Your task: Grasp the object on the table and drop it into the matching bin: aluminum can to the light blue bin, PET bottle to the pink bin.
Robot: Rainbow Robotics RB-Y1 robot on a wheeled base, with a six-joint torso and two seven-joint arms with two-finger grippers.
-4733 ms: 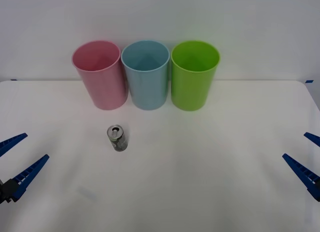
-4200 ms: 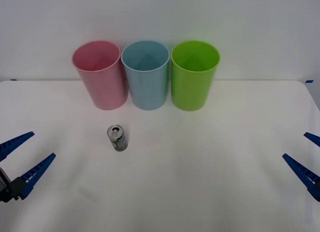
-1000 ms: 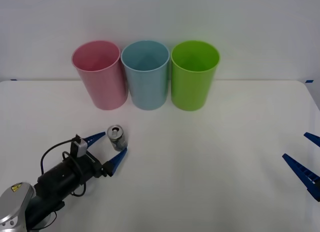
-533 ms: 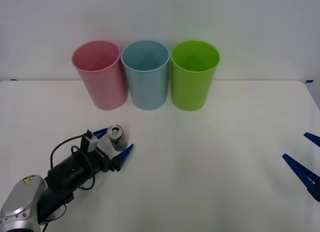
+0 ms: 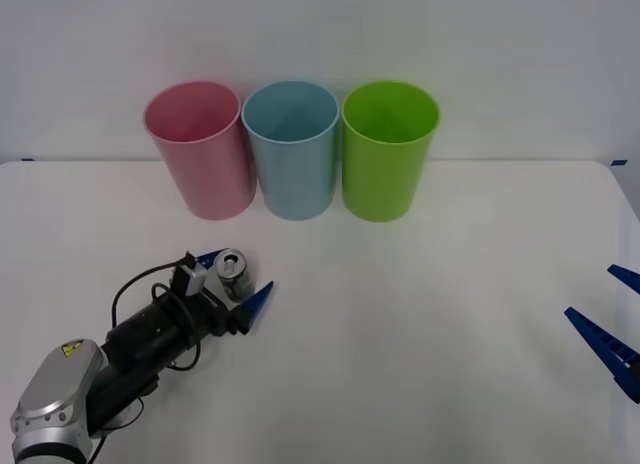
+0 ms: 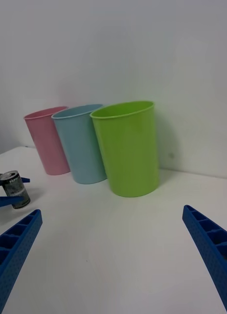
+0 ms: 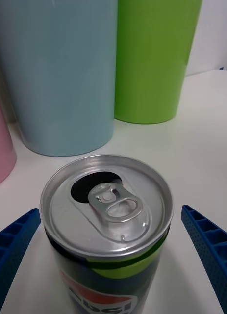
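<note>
The aluminum can (image 5: 233, 274) stands upright on the white table (image 5: 430, 324), in front of the pink bin (image 5: 200, 149) and the light blue bin (image 5: 292, 149). My left gripper (image 5: 246, 270) is open, with one blue finger on each side of the can and a gap to both. In the left wrist view the can (image 7: 108, 216) sits centred between the fingers of the left gripper (image 7: 109, 211), pull-tab top up. My right gripper (image 5: 592, 294) hangs open at the table's right edge, far from the can.
A lime green bin (image 5: 388, 149) stands right of the light blue one, the three bins touching in a row at the back. In the right wrist view the green bin (image 6: 128, 147) is nearest and the can (image 6: 14, 189) is far off.
My left arm has come in from the table's left edge to the can, and its open fingers now straddle it. The right arm and the can have not moved.
</note>
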